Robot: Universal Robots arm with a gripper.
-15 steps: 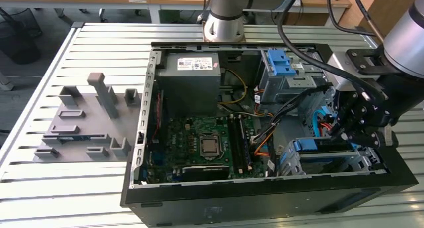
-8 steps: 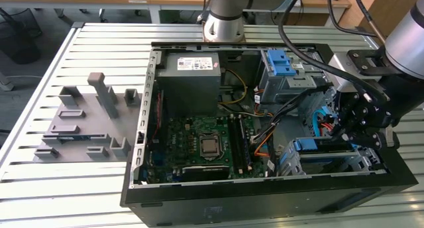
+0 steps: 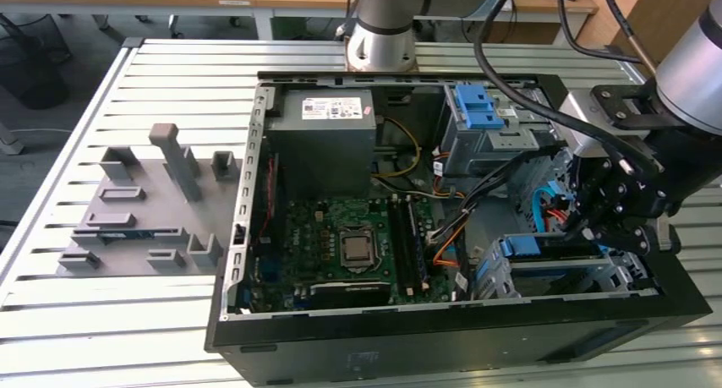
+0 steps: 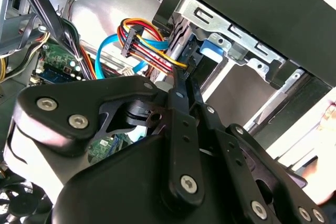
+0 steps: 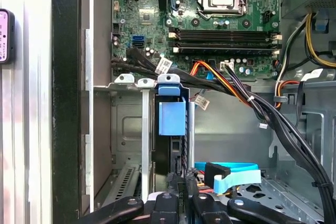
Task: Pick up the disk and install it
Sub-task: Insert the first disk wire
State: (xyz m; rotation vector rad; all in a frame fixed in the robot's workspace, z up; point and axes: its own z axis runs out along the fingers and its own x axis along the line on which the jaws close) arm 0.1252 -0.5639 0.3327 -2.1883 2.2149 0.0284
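Down in the drive cage at the exterior view's right, near the front of the open computer case, my gripper hangs just over the bay; the disk stands on edge in its slot in the first wrist view, its blue plastic rail frame showing at the end, so I judge it mostly seated; whether my fingers are pinching it, or have spread off it, I cannot tell, the linkage hides the tips in both wrist views; risks now: the bundle of black cables runs just beside the slot, and the orange and yellow power lead sits close to my linkage in the second wrist view, so a snag could drag a plug loose; a tilted disk could jam on the cage rails; the motherboard lies well apart, safe for now.
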